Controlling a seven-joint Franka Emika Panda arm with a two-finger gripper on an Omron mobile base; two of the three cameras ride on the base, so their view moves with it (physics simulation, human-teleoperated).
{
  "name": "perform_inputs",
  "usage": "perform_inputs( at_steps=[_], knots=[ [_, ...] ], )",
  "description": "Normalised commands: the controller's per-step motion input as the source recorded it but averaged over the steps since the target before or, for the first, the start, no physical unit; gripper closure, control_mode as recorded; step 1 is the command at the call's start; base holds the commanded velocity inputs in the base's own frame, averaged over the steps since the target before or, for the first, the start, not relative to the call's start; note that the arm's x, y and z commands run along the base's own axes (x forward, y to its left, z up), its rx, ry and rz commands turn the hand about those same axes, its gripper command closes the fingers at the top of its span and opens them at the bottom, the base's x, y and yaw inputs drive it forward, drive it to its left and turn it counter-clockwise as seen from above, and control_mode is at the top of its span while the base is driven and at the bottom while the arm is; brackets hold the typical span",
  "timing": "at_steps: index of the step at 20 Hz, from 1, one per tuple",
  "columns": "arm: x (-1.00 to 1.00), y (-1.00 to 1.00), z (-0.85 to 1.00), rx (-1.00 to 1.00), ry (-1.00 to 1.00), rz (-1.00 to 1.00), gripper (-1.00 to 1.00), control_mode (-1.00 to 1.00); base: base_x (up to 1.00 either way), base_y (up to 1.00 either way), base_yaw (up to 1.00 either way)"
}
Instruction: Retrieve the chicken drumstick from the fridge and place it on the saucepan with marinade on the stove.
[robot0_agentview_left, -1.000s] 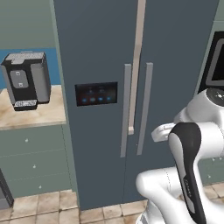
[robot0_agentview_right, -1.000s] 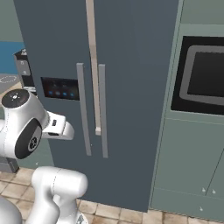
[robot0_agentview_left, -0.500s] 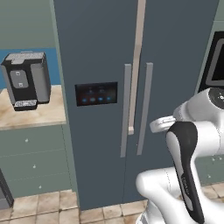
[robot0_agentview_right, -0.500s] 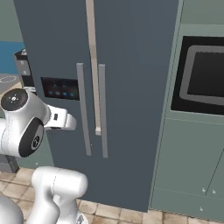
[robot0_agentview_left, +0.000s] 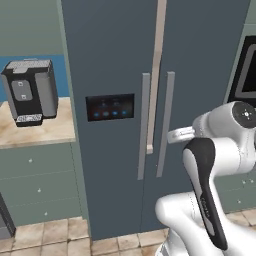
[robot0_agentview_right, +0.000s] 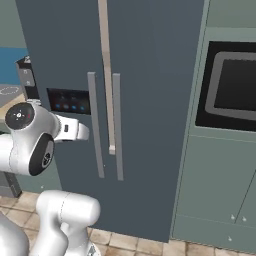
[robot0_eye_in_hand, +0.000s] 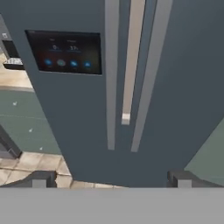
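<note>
Left base view: tall dark blue-grey two-door fridge (robot0_agentview_left: 150, 100) shut, so the drumstick is presumably inside; doors likely heavy and stiff, best taken by a long grey bar handle (robot0_agentview_left: 143, 125), rigid and smooth; black coffee machine (robot0_agentview_left: 29, 92) on the beige table (robot0_agentview_left: 45, 131).
Right base view: built-in black oven (robot0_agentview_right: 231, 87) beside the fridge.
Hand view: claw (robot0_eye_in_hand: 109, 179) spread wide, empty, touching nothing, facing both handles.

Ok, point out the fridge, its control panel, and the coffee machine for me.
fridge (robot0_agentview_left: 200, 55): left base view, on the bare upper face of the right door.
control panel (robot0_agentview_left: 110, 107): left base view, on the middle of the dark screen.
coffee machine (robot0_agentview_left: 31, 93): left base view, on its front face.
</note>
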Motion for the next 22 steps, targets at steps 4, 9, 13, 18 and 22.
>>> perform_inputs(
  at_steps=[4, 9, 13, 18, 22],
  knots=[
    [0.04, 0.01, 0.24, 0.02, -0.16, 0.0, -1.0, -1.0, 0.0, 0.0, 0.0],
    [0.2, 0.06, 0.1, 0.04, -0.13, 0.0, -1.0, -1.0, 0.0, 0.0, 0.0],
    [0.39, 0.11, 0.0, 0.03, -0.04, -0.01, -1.0, -1.0, 0.0, 0.0, 0.0],
    [0.51, 0.09, 0.0, 0.03, -0.01, -0.03, -1.0, -1.0, 0.0, 0.0, 0.0],
    [0.51, 0.03, 0.0, 0.02, 0.0, -0.03, -1.0, -1.0, 0.0, 0.0, 0.0]
  ],
)
